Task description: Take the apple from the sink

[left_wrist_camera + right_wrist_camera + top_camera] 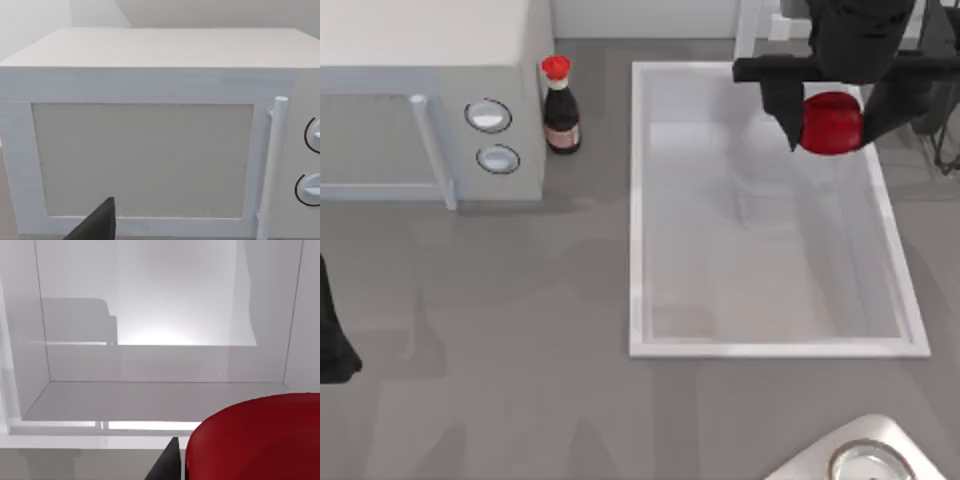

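The glossy red apple (831,123) hangs over the far right part of the white sink (638,210), held between the dark fingers of my right gripper (832,122), which is shut on it. Up close in the right wrist view the apple (260,440) sits above the sink's pale basin floor (150,405). My left arm is parked at the table's left edge (332,340); one dark finger (97,227) of it shows in the left wrist view, facing the microwave door.
A grey microwave (430,100) with two round knobs stands at the back left. A dark bottle with a red cap (560,108) stands between it and the sink. A metal round object (865,462) lies at the front right corner.
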